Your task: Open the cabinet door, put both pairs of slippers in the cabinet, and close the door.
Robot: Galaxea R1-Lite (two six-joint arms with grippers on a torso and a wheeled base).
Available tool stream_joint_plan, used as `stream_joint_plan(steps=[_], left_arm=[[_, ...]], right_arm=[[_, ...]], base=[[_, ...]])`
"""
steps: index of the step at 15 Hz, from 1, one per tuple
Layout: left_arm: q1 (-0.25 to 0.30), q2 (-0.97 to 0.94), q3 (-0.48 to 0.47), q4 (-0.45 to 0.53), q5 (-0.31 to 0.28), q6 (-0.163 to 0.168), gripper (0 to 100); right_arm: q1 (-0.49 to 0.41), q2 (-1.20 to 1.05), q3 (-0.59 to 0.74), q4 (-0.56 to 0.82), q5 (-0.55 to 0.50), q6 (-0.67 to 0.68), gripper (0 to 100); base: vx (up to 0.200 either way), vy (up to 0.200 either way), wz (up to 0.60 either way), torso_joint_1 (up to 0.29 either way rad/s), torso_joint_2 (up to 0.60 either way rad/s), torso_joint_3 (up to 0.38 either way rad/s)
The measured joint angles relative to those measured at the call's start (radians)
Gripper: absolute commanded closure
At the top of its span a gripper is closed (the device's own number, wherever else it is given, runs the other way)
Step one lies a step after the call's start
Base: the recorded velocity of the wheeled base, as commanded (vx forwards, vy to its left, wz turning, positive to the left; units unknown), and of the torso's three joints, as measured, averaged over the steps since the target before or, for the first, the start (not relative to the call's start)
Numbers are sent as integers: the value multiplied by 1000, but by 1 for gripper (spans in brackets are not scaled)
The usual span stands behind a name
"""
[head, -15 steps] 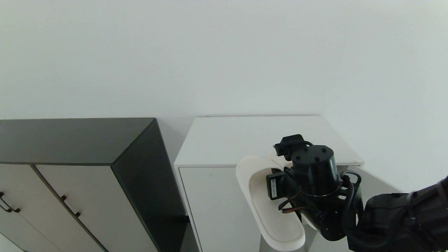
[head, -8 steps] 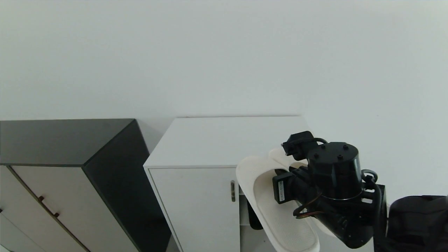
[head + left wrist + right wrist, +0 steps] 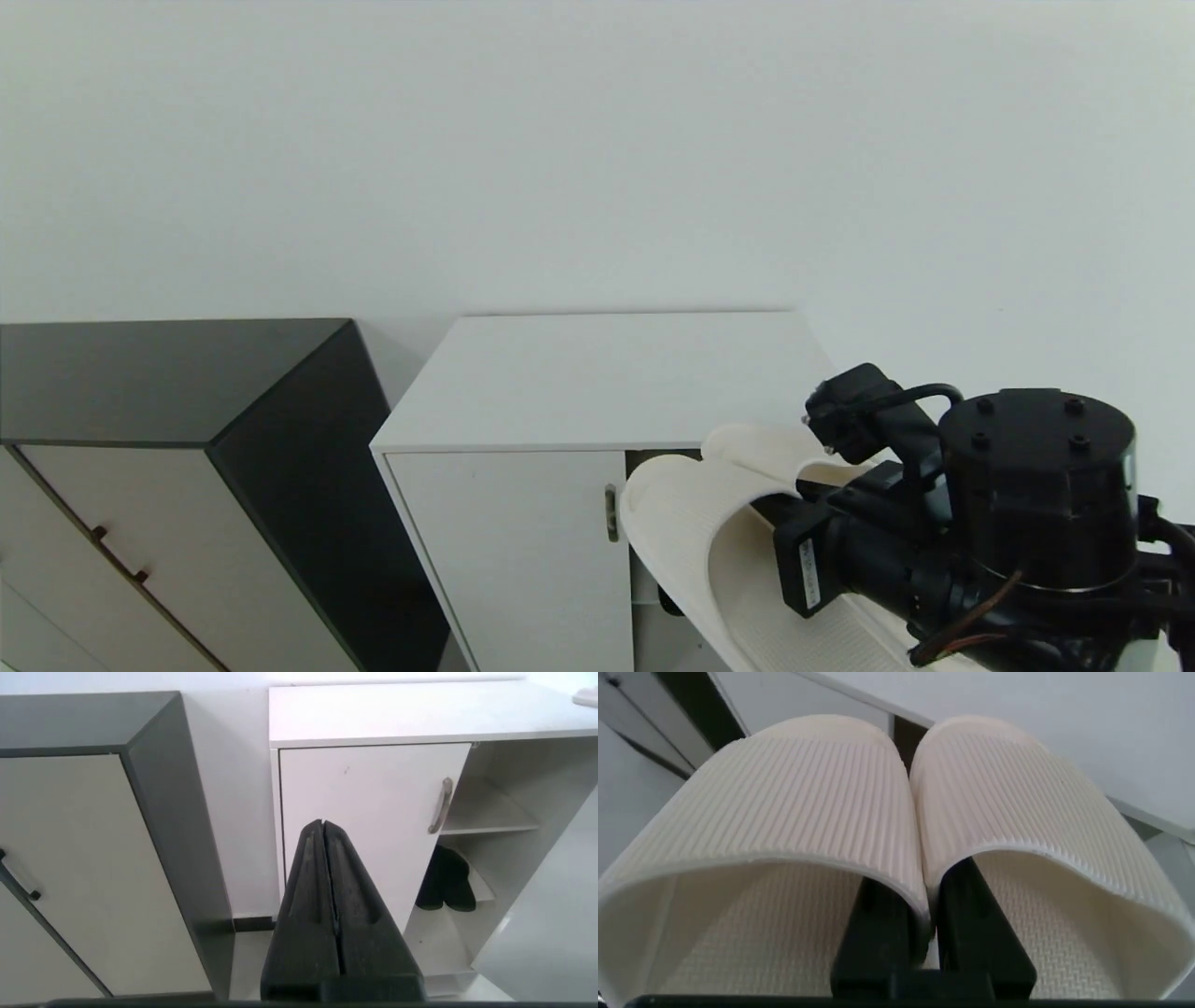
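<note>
While the right end effector (image 3: 923,924) clamps a cream pair of slippers (image 3: 686,532), the white cabinet (image 3: 597,373) stands open on its right side.
One finger sits inside each slipper, pinching the adjoining walls together, in front of the open compartment. The dark pair of slippers (image 3: 453,882) rests on a shelf inside. The left end effector (image 3: 322,840) is pressed together, holding nothing, facing the shut left door (image 3: 374,812).
</note>
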Motion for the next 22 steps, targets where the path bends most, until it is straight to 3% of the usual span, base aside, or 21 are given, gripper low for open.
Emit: stream_joint_plan(steps=[8,22], left_arm=[[0,0,0,-1,0,0,100],[0,0,0,0,0,-2,100]], right_arm=[[-4,-24,55,-2,21,-38,100],[-4,-15,64,-5,20,-38,100]], base=[[0,0,0,-22,49,30],[0,0,0,-214,520,311]])
